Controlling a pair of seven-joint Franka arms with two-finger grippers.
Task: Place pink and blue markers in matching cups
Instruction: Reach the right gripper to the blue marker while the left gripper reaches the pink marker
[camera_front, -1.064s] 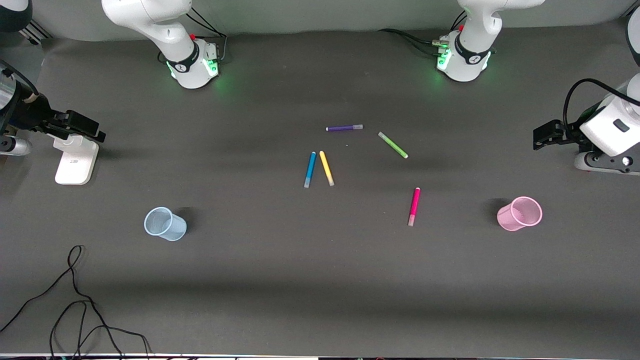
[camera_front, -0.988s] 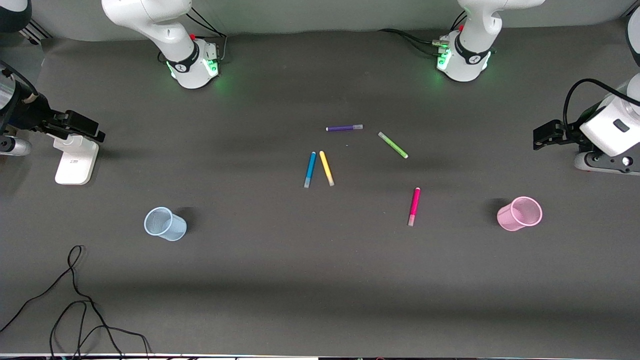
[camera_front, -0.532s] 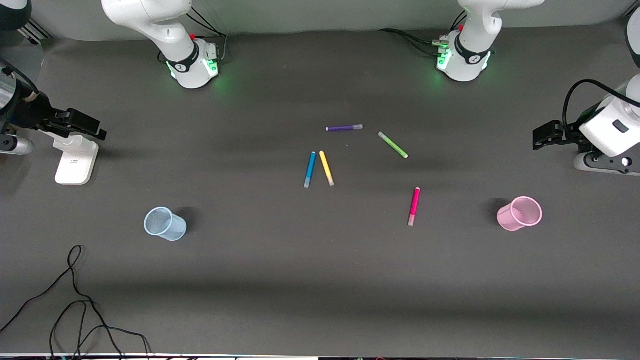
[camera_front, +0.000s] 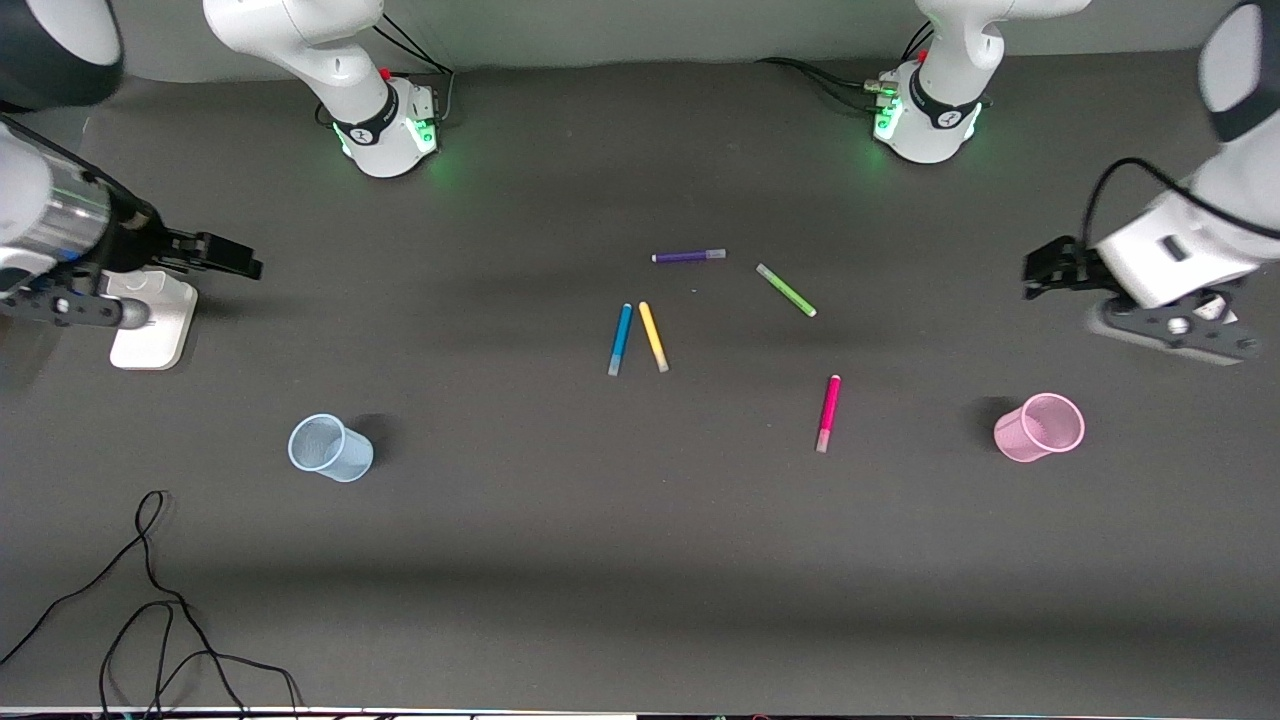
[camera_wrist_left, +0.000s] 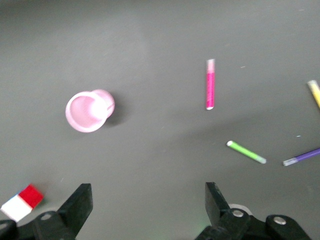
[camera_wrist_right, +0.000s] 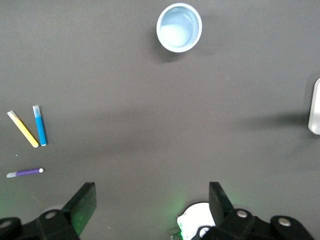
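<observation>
The blue marker (camera_front: 620, 339) (camera_wrist_right: 39, 125) lies flat mid-table beside a yellow one. The pink marker (camera_front: 828, 412) (camera_wrist_left: 210, 84) lies nearer the front camera, toward the left arm's end. The pale blue cup (camera_front: 330, 448) (camera_wrist_right: 179, 28) stands toward the right arm's end. The pink cup (camera_front: 1039, 427) (camera_wrist_left: 90, 111) stands at the left arm's end. My left gripper (camera_front: 1045, 268) (camera_wrist_left: 148, 200) hangs open and empty over bare mat at its end of the table. My right gripper (camera_front: 225, 262) (camera_wrist_right: 150, 197) is open and empty over the mat beside a white stand.
Yellow (camera_front: 653, 336), purple (camera_front: 689, 256) and green (camera_front: 786, 290) markers lie around the blue one. A white stand (camera_front: 150, 320) sits at the right arm's end. A black cable (camera_front: 150, 600) loops along the table edge nearest the front camera. A red-and-white block (camera_wrist_left: 22, 202) shows in the left wrist view.
Both arms have swung in from the table's ends toward the middle. Their fingers stay open. The markers and cups have not moved.
</observation>
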